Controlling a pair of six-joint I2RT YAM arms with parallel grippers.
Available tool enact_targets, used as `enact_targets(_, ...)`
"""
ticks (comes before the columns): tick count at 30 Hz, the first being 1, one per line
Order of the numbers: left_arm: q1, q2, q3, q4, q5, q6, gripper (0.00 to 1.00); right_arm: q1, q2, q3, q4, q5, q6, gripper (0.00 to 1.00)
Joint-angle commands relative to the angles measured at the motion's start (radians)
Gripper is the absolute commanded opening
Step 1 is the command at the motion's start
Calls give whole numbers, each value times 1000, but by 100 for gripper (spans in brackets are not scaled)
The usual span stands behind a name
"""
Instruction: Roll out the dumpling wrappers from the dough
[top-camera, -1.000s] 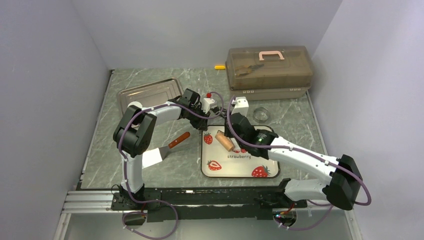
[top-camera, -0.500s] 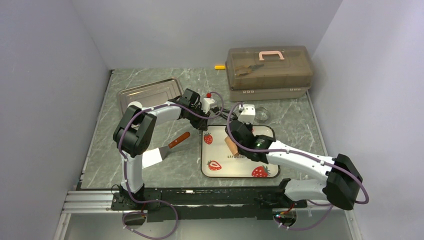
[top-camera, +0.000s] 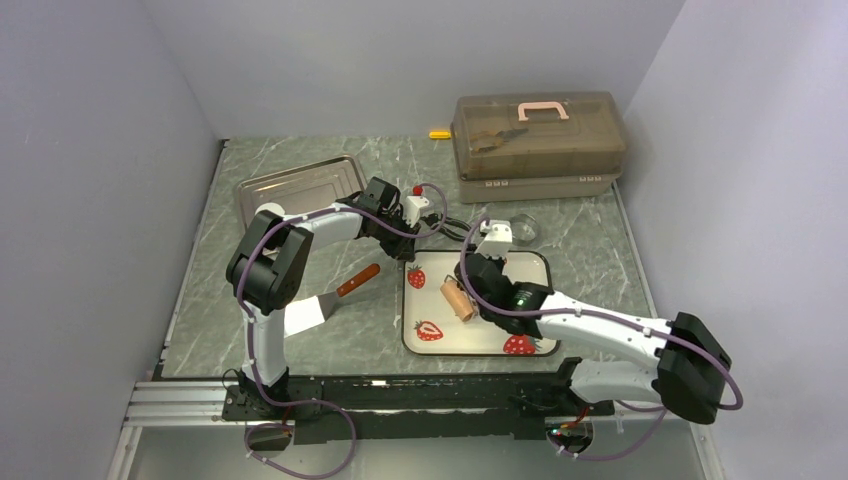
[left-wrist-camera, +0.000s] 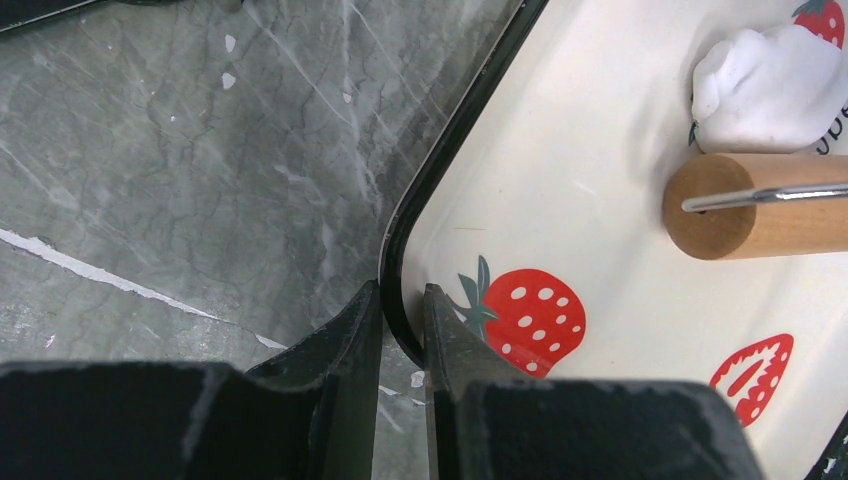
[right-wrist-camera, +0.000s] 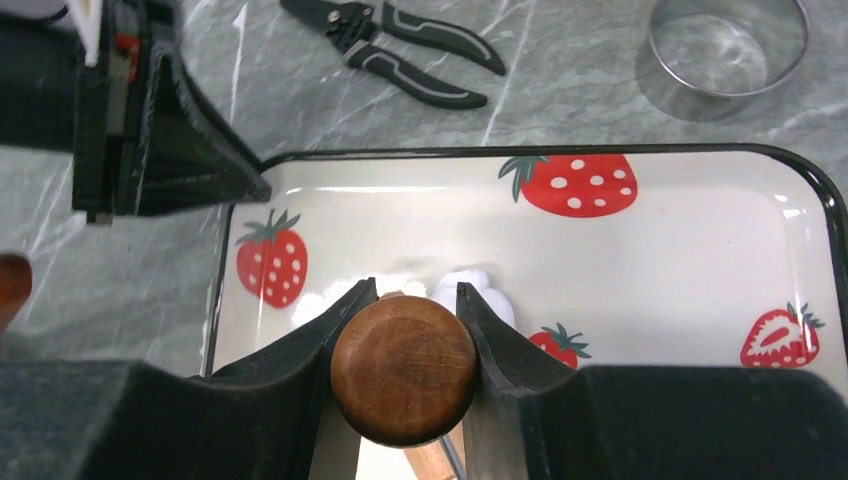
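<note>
A white dough lump (left-wrist-camera: 770, 85) lies on the strawberry tray (top-camera: 530, 275), touching the brown wooden roller (top-camera: 457, 298). My right gripper (top-camera: 466, 290) is shut on the roller's round end knob (right-wrist-camera: 404, 367), with dough (right-wrist-camera: 482, 288) showing just beyond its fingertips. My left gripper (top-camera: 408, 248) is shut on the tray's black rim (left-wrist-camera: 398, 300) at the far left corner. In the left wrist view the roller (left-wrist-camera: 750, 205) lies just below the lump. No flat round wrappers are in view.
A clear glass ring (top-camera: 521, 229) and black pliers (right-wrist-camera: 400, 40) lie just beyond the tray. A brown toolbox (top-camera: 537, 135) stands at the back right and a metal tray (top-camera: 300, 185) at the back left. A scraper (top-camera: 357, 280) lies left of the strawberry tray.
My right gripper has moved the roller across the tray, a little right and toward the near side. My left gripper has stayed on the tray's corner.
</note>
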Motion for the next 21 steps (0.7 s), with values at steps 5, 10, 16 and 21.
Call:
enact_targets(5,10,6,-14,-9,-50,39,0,-28,-169,33,130,-114,-239,0)
enact_targets(10,9,1,-11,-13,-51,42,0,-80,-202,-30,111,-45,-209,0)
enact_targets(16,10,4,-18,-8,-50,41,0,-93,-157,-87,158,11,-277,0)
enact_targets(21,13,3,-16,-10,-52,44,0,-67,-74,-109,29,14,-174,0)
